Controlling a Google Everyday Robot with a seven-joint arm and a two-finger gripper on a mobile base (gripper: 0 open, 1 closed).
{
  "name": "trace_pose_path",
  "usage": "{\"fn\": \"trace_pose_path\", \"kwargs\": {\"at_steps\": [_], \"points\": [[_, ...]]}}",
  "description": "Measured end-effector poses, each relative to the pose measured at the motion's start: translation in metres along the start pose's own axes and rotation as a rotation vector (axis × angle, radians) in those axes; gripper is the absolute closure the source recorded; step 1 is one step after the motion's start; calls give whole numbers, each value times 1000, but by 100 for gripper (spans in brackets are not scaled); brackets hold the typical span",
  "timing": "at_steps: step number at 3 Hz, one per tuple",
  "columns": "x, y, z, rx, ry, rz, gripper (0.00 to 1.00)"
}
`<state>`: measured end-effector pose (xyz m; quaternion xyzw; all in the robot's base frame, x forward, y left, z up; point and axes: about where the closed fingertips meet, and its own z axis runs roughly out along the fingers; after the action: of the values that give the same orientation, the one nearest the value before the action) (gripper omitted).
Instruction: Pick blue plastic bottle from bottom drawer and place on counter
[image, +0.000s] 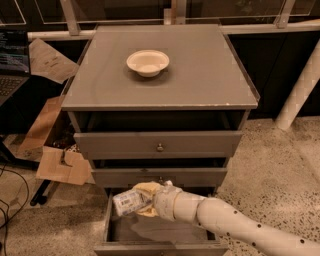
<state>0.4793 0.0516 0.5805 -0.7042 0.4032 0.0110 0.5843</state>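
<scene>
**A:** In the camera view, where is the thing we must move?

**B:** The slim blue plastic bottle (129, 202) lies on its side in the air, over the left half of the open grey wooden bottom drawer (108, 226). It is clear of the drawer floor and just below the front of the middle drawer (120, 177). The two-finger gripper (141, 201) at the end of the white arm is there too, and its yellowish jaws are closed around the bottle, one above and one below.

**A:** How does the bottle look?

**B:** Rather pale than blue, with a whitish label that has dark print. The jaws cover its right end.

**A:** How will it handle, do you think?

**B:** I judge it light, with thin walls that give under pressure and a smooth skin that may slip. The best hold is across the middle of the body, on the label, firm but not crushing. The present grip seems nearer to one end, so the free end could swing.

**A:** And the goal?

**B:** The flat grey square counter (205, 75), well above. A round white bowl (148, 62) stands there; the space beside it is better.
</scene>
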Motion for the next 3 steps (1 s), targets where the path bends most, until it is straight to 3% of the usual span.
{"fn": "trace_pose_path", "kwargs": {"at_steps": [1, 2, 3], "points": [[-26, -29, -13, 0, -28, -52, 100], [-89, -100, -51, -15, -79, -215, 100], [-122, -145, -77, -20, -96, -314, 100]]}}
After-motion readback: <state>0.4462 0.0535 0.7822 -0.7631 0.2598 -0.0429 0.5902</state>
